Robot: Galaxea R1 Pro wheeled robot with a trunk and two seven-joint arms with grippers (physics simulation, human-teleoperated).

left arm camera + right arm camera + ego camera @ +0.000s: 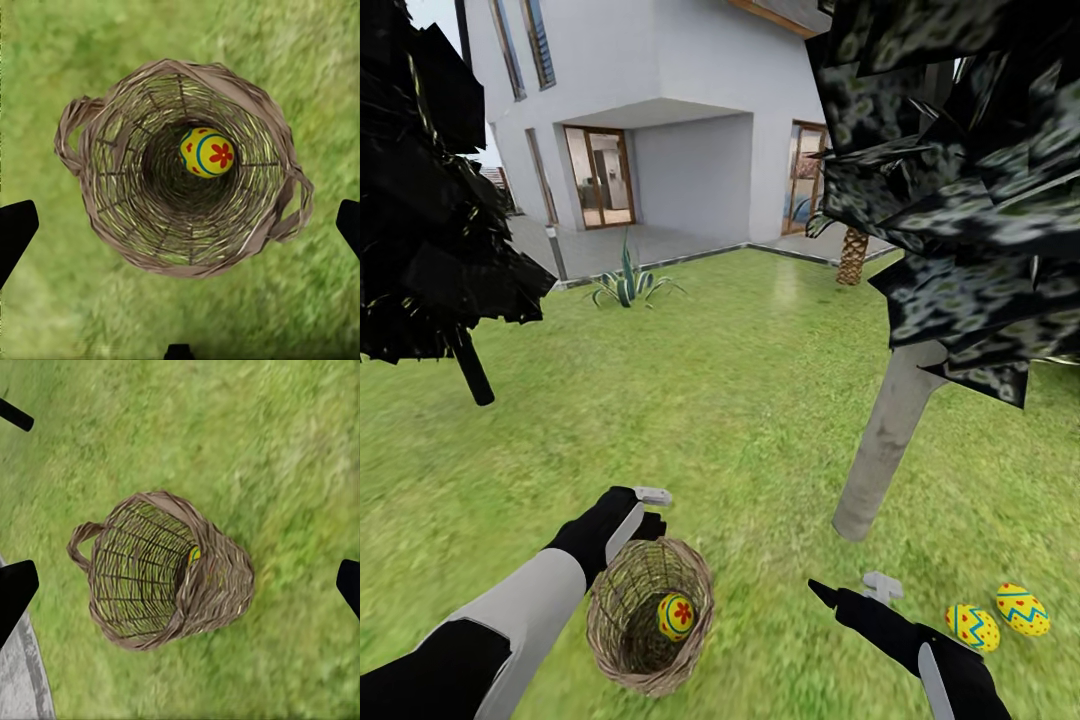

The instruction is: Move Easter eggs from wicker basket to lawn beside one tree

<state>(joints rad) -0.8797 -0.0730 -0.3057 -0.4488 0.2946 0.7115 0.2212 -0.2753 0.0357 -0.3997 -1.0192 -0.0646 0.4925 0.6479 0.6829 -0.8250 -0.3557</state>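
One Easter egg (676,615), yellow with a red flower, lies at the bottom of the wicker basket (615,640) on the lawn (740,400), directly beneath the left gripper (645,508), whose jaws are spread wide above the basket's rim. In the left wrist view the flower egg (207,151) sits deep inside the round weave (112,217), centred between the parted fingertips (15,229). Two zigzag eggs (972,626) rest on the grass just beyond the right gripper (855,590), on its outer side, near the foot of the pale grey tree trunk (885,450). The right gripper hovers beside the basket with its jaws apart and nothing held; its wrist camera shows the basket (217,585) from the side, a sliver of yellow (195,553) visible through the wicker. Beyond the lawn stand a white house (690,130), a palm trunk (852,256) and a spiky plant (628,282).
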